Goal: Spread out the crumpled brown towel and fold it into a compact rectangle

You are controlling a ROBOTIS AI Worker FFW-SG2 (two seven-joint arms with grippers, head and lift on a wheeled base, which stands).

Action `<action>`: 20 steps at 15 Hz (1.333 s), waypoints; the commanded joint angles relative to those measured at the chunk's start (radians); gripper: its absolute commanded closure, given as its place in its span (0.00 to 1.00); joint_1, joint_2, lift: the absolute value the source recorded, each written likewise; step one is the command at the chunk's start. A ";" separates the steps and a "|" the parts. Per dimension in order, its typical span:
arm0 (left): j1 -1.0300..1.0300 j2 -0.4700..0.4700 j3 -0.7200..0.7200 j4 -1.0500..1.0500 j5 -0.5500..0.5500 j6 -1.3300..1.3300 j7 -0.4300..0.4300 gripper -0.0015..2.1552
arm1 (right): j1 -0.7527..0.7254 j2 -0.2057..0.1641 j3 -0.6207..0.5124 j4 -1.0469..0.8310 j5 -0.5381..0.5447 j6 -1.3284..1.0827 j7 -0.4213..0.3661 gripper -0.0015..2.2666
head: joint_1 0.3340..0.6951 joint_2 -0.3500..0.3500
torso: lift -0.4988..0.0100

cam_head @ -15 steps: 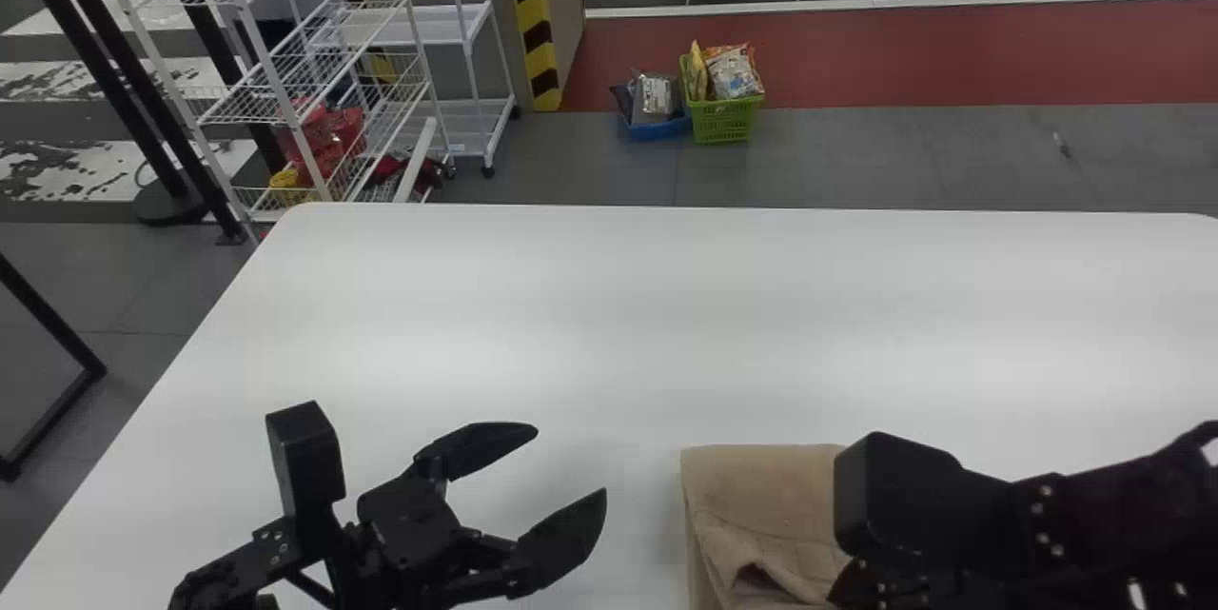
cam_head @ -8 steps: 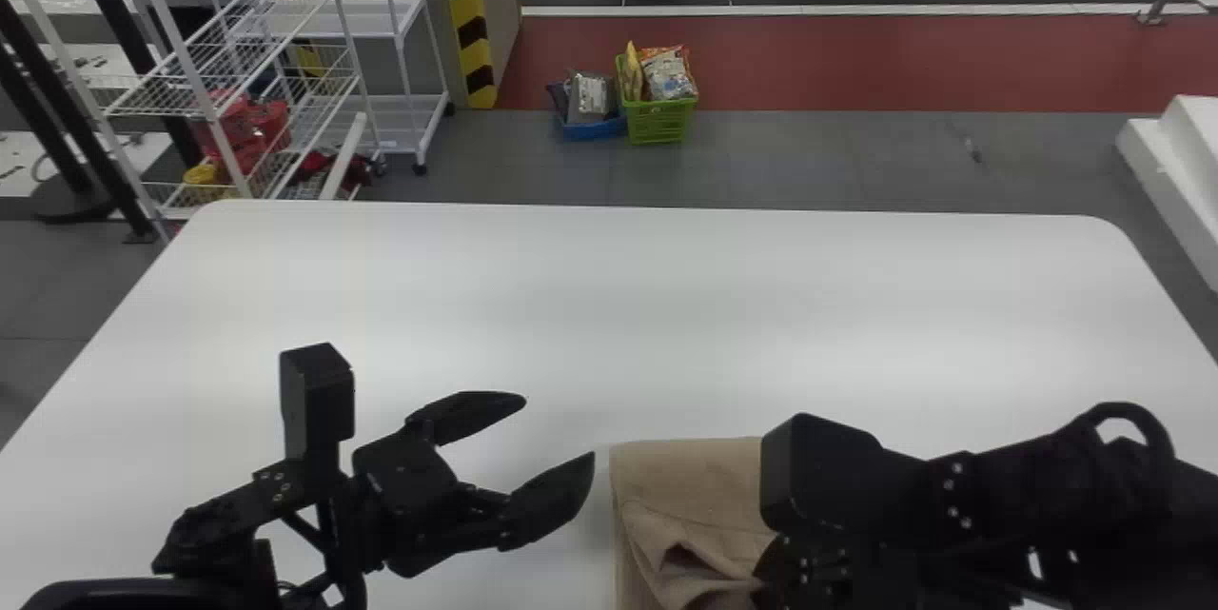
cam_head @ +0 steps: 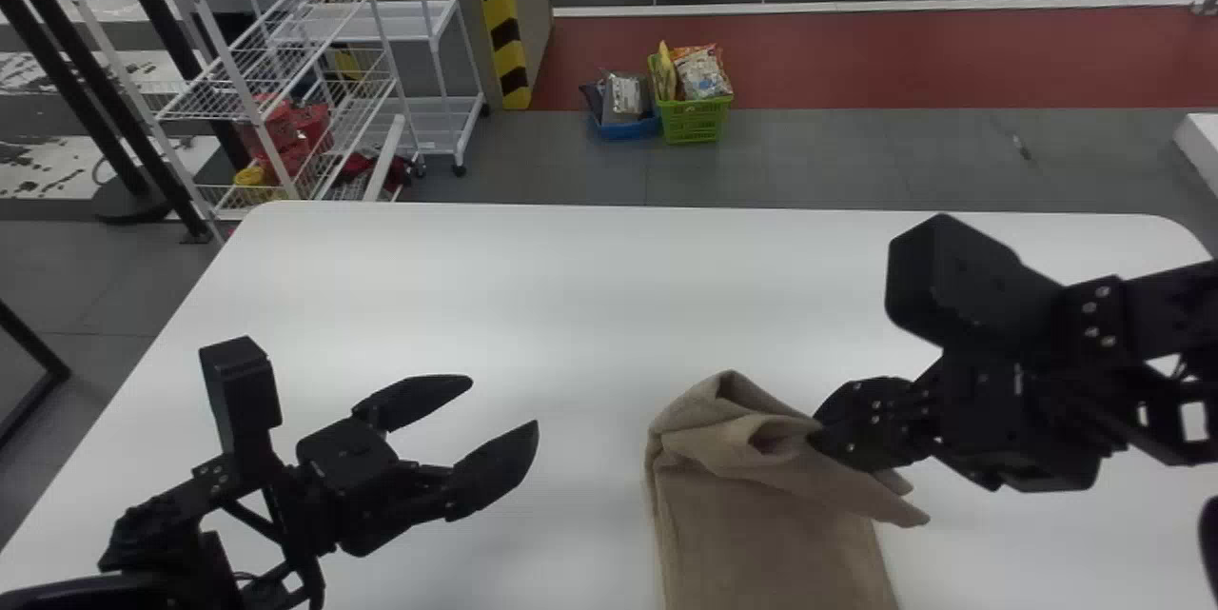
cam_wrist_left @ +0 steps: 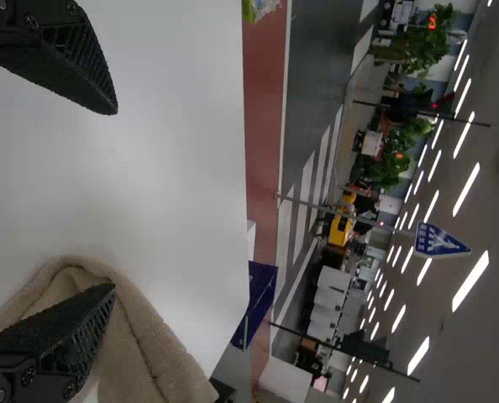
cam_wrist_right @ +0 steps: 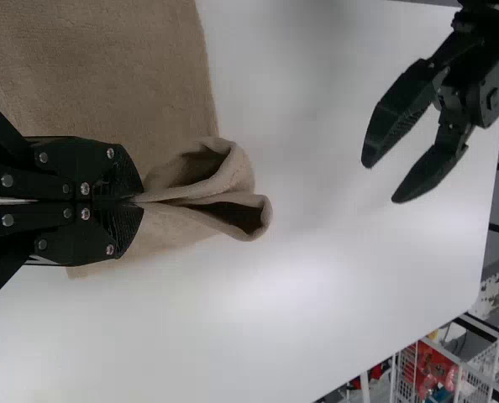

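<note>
The brown towel [cam_head: 771, 534] hangs from my raised right gripper at the table's near side in the head view, its far end bunched up and pinched. My right gripper [cam_head: 820, 439] is shut on that bunched part; in the right wrist view the towel [cam_wrist_right: 107, 75] puckers into two loops out of the closed right gripper [cam_wrist_right: 139, 201]. Left of the towel, apart from it, my left gripper [cam_head: 504, 410] stands open above the table. In the left wrist view the left gripper [cam_wrist_left: 115, 197] has a wide gap between its fingers, with the towel [cam_wrist_left: 144, 344] beyond the lower one.
The white table [cam_head: 533, 286] extends beyond both arms. On the floor behind it stand a green basket [cam_head: 697, 120] and a blue one [cam_head: 628, 128] holding packages. White wire shelves [cam_head: 276, 68] stand past the far left corner.
The right gripper has moved away from the robot and a little right, drawing the pinched towel part with it, and more of the towel shows. The head view has shifted sideways.
</note>
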 commanded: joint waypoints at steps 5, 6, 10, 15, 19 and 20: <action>0.090 -0.003 -0.130 0.031 -0.028 -0.018 0.103 0.03 | -0.012 0.016 -0.017 0.031 -0.002 -0.025 0.005 0.52 | 1.00 0.65 | 0.73; 0.094 -0.003 -0.155 0.051 -0.046 -0.052 0.146 0.03 | -0.012 0.016 -0.017 0.031 -0.004 -0.025 0.005 0.52 | 1.00 0.64 | 0.73; 0.137 -0.003 -0.201 0.072 -0.058 -0.181 0.202 0.03 | -0.011 0.015 -0.017 0.031 -0.005 -0.025 0.005 0.52 | 1.00 0.59 | 0.73; 0.240 -0.003 -0.204 -0.006 0.014 -0.270 0.168 0.05 | -0.015 0.016 -0.024 0.040 -0.004 -0.031 0.005 0.52 | 1.00 0.56 | 0.73; 0.277 -0.003 -0.256 -0.040 0.029 -0.267 0.114 0.08 | -0.015 0.032 -0.018 0.049 0.001 -0.046 0.005 0.52 | 1.00 0.52 | 0.73; 0.281 -0.003 -0.276 -0.038 0.026 -0.261 0.103 0.08 | -0.015 0.033 -0.017 0.049 0.001 -0.046 0.005 0.52 | 1.00 0.49 | 0.73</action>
